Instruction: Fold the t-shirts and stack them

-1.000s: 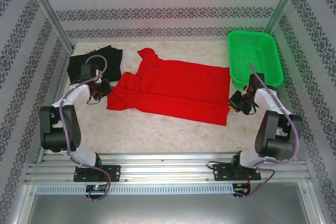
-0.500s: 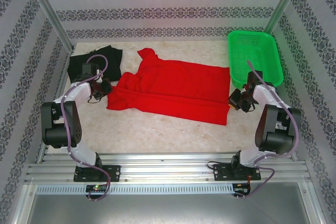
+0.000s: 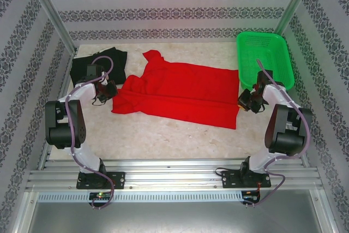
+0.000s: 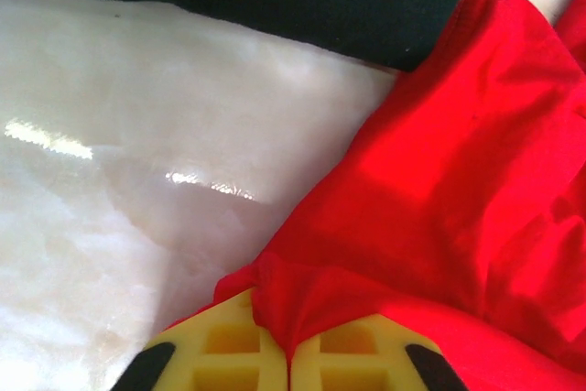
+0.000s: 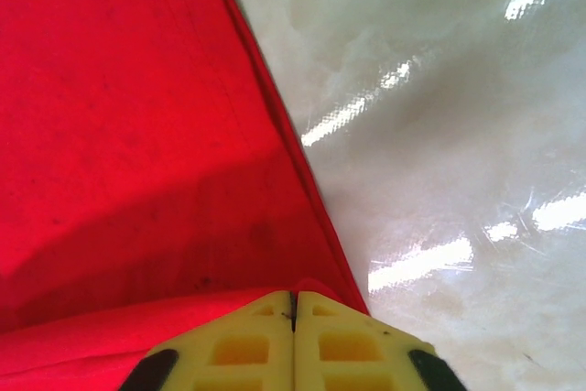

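Pale marbled surface (image 3: 163, 135) inside patterned walls. Across its middle, red shirt (image 3: 180, 94) spread mostly flat, rumpled at the left end. At far left corner, black shirt (image 3: 109, 61), folded flat, just beside the red one. At far right, green basket (image 3: 260, 35), near the red shirt's right edge. Left gripper (image 3: 110, 92) low at the shirt's left end, nearly closed, pinching a fold of red cloth between yellow fingers (image 4: 229, 354). Right gripper (image 3: 244, 101) at the right hem, closed down on the red edge.

2 white/blk arms (image 3: 76, 97), yellow fingers (image 4: 229, 354), purple cables (image 3: 66, 121)
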